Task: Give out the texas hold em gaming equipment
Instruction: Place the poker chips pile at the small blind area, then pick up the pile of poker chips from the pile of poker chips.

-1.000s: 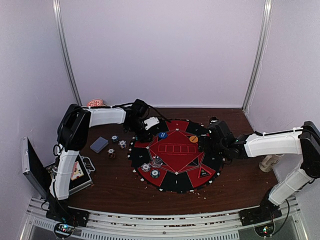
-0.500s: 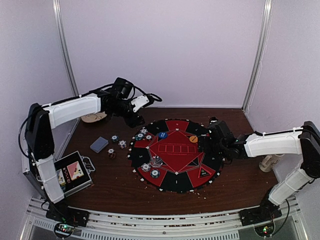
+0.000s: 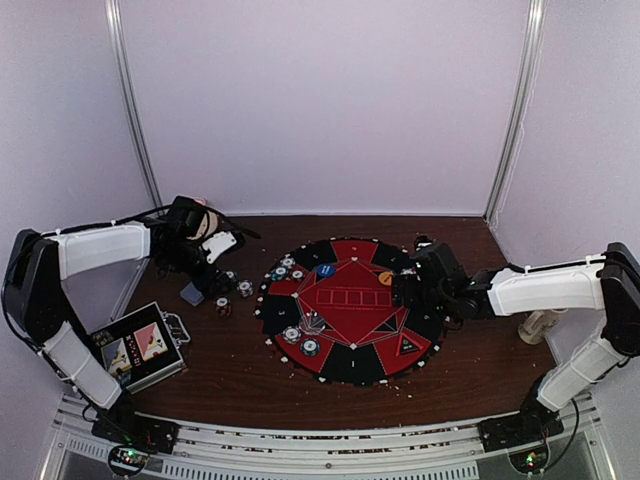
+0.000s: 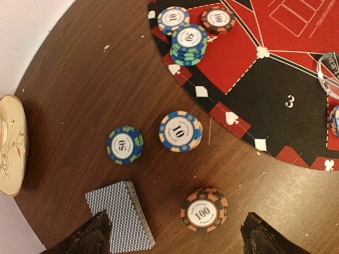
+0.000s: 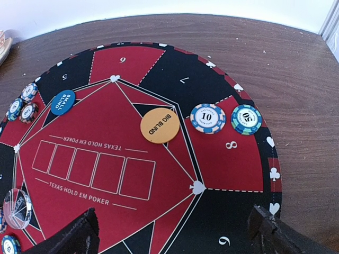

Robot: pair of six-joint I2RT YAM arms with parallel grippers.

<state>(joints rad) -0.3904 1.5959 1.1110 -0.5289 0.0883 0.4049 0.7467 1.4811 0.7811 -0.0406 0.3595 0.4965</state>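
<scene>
Top external view is showing the left arm swung away from the rear of the round mat [image 3: 350,310], where it was hanging half a second ago; it is now reaching over the bare wood to the mat's left. The right arm is staying where it was at the mat's right edge. The left pincer [image 4: 176,222] is hanging with its fingers spread wide and holding nothing. Below it, the deck of cards [image 4: 119,214] is lying just beside one finger, and a 100 chip [image 4: 204,209] is sitting between the two fingers. A 50 chip [image 4: 125,144] and a 10 chip [image 4: 180,131] are lying farther on, all on the wood off the mat. The right pincer [image 5: 175,230] is likewise gaping wide and empty, hovering over the mat, where the orange button [image 5: 161,125] and the blue button [image 5: 63,102] are resting.
</scene>
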